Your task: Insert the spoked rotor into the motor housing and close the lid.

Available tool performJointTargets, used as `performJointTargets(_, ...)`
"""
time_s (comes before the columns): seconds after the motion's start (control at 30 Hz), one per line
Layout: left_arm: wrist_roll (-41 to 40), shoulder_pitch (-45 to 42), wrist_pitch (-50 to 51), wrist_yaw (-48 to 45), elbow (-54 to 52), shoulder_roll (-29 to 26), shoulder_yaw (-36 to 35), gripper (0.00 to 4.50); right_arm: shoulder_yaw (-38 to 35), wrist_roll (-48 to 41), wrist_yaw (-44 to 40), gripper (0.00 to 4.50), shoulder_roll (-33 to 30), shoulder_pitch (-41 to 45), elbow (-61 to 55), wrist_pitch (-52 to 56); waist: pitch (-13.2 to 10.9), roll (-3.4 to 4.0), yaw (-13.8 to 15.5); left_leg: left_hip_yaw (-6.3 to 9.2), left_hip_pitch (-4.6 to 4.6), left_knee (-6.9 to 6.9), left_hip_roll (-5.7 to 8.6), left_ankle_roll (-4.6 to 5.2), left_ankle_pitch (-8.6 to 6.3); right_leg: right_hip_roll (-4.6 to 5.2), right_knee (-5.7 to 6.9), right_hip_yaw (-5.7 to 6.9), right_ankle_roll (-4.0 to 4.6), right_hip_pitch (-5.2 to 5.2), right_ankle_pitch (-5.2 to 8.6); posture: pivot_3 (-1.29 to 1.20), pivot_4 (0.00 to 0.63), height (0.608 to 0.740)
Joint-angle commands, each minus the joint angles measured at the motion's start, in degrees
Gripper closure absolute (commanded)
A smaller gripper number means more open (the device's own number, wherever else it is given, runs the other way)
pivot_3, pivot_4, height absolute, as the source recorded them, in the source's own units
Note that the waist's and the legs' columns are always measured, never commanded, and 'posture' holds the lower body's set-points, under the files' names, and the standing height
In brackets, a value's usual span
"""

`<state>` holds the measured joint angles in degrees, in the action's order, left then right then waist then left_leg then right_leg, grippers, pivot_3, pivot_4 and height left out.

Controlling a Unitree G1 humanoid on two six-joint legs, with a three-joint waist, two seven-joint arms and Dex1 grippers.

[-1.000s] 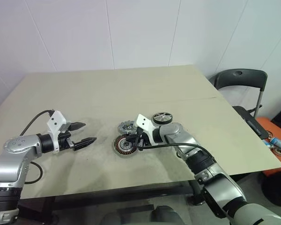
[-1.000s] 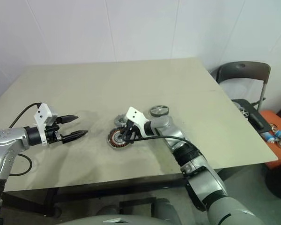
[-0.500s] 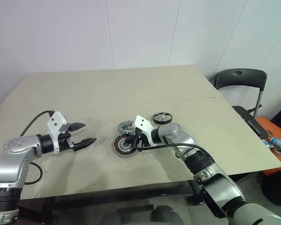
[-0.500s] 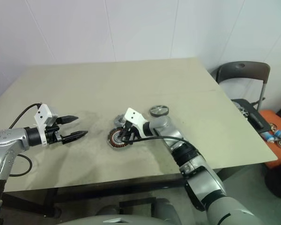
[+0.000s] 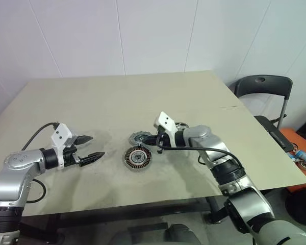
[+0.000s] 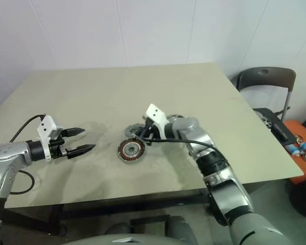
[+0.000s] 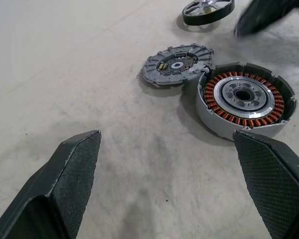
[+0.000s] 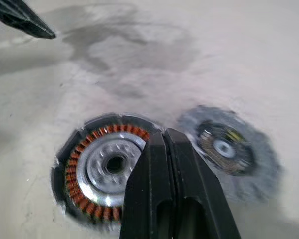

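The motor housing, a silver ring around copper windings, lies flat near the table's front middle. The lid, a grey notched disc, sits just behind it, touching its rim. Farther back and to the right lies the spoked rotor, black-rimmed with silver spokes. My right gripper hangs shut and empty above the table, just right of the lid and housing and in front of the rotor. The left gripper stands open with nothing in it, a hand's width left of the housing and pointing at it.
A beige table carries everything, with wide free room behind and to the left. Its right edge runs close to a dark folding chair. Some coloured items lie low at the far right.
My right gripper has lifted off the motor housing and swung up and to the right, staying shut. The housing now shows whole. The left gripper has kept still.
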<state>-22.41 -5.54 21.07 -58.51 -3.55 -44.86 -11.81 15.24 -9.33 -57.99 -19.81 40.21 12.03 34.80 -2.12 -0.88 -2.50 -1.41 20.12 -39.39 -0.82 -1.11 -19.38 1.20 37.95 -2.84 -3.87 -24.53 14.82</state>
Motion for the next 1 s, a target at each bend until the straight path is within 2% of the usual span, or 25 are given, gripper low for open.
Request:
performJointTargets(0.03, 0.26, -0.02, -2.46, 0.16, -0.58, -0.06, -0.61, 0.0, -3.65, -2.61, -0.73, 4.02, -3.38, -0.1, -3.91, 3.05, 0.0, 0.0, 0.01, -0.01, 0.0, 0.0, 0.01, 0.0, 0.0, 0.01, 0.0, 0.0, 0.0, 0.0, 0.0, 0.0, 0.0, 0.74)
performJointTargets(0.1, 0.29, -0.03, -3.03, 0.33, -0.25, 0.13, -0.7, 0.0, -5.96, -4.63, -0.64, 3.46, -4.99, -0.56, -4.85, 5.61, 0.0, 0.0, -0.01, 0.0, 0.0, 0.0, 0.01, 0.0, 0.0, 0.0, -0.01, 0.01, 0.0, 0.0, 0.0, 0.0, 0.0, 0.74)
performJointTargets(0.27, -0.12, -0.07, -3.94, 0.42, 0.39, 0.71, -1.02, 0.0, -13.13, -11.18, 0.68, 1.71, -6.8, -0.91, -6.49, 12.67, -0.01, 0.01, -0.01, -0.01, 0.0, 0.02, 0.0, 0.0, 0.0, -0.05, -0.01, -0.01, 0.0, 0.0, 0.0, 0.0, 0.0, 0.74)
performJointTargets(0.43, 0.41, 0.85, -7.06, -0.06, 1.34, 1.27, -0.89, 0.0, -21.41, -15.69, 5.84, 0.12, -8.67, 0.24, -1.56, 22.7, -0.01, 0.01, 0.04, -0.02, 0.01, 0.01, 0.0, 0.01, 0.0, -0.05, -0.01, -0.01, 0.0, 0.0, 0.0, 0.0, 0.0, 0.74)
performJointTargets(0.73, -0.14, 1.44, -7.99, -0.02, 1.31, 1.52, -1.09, 0.0, -38.88, -19.79, 24.77, 0.05, -5.32, 7.79, 14.2, 34.64, -0.02, 0.03, -0.09, -0.04, 0.02, 0.06, -0.01, 0.01, 0.0, -0.07, -0.04, -0.04, 0.0, -0.02, 0.0, 0.0, 0.0, 0.74)
performJointTargets(0.83, -0.72, 1.53, -7.83, -0.3, 1.08, 1.55, -1.44, 0.0, -38.41, -19.76, 26.85, 0.05, -5.44, 8.67, 15.96, 39.46, -0.02, 0.03, -0.08, -0.04, 0.06, 0.13, -0.02, 0.01, 0.0, -0.08, -0.11, -0.04, 0.0, -0.03, 0.0, 0.0, 0.0, 0.74)
performJointTargets(1.0, -1.7, 1.55, -7.63, -0.88, 0.69, 1.77, -1.55, 0.0, -43.42, -20.23, 33.3, 0.05, -3.29, 11.72, 23.64, 44.24, -0.02, 0.03, -0.16, -0.05, 0.11, 0.14, -0.02, 0.02, -0.01, -0.07, -0.18, -0.05, -0.01, -0.05, 0.0, 0.0, 0.0, 0.74)
